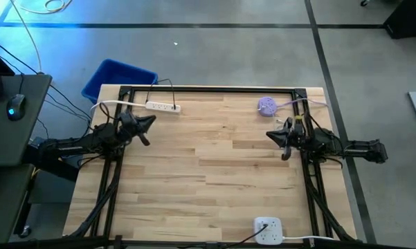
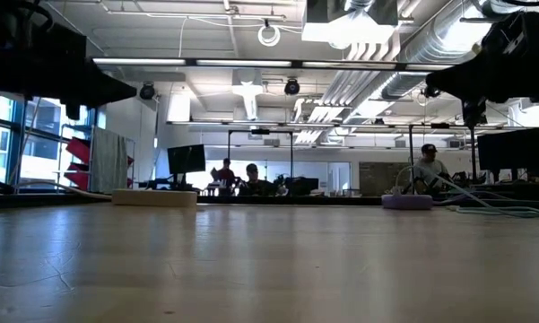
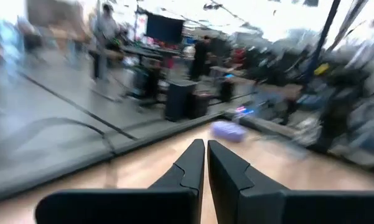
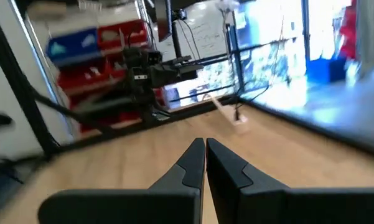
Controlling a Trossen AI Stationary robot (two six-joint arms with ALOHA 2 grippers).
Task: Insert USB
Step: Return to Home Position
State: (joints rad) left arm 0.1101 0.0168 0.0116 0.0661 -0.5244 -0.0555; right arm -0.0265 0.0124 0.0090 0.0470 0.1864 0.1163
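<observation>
The wooden surface (image 1: pixel 214 173) fills most of the high view, and its near edge is cut off at the bottom of that picture. A blue bin (image 1: pixel 118 79) stands on the floor beyond the far left corner, partly hidden by the surface.

The left tool (image 1: pixel 151 120) hangs over the left side of the surface, and the right tool (image 1: pixel 270 134) over the right side, well apart and pointing toward each other. In each wrist view the 2 dark fingers are pressed together with only a thin seam between them, so both tools are clenched and grasp nothing. The left wrist view is heavily smeared and little else in it can be read.

A white power strip (image 1: pixel 163 106) lies near the far edge just beside the left tool. A purple round outlet (image 1: pixel 266 105) lies near the far edge on the right.

The white outlet block (image 1: pixel 268 230) sits at the near edge, right of centre. A dark cable (image 1: pixel 248 239) meets its left side. Whether an adapter sits in the block is too small to make out.

In the low view, people (image 2: pixel 242 179) sit at desks far behind the surface.
</observation>
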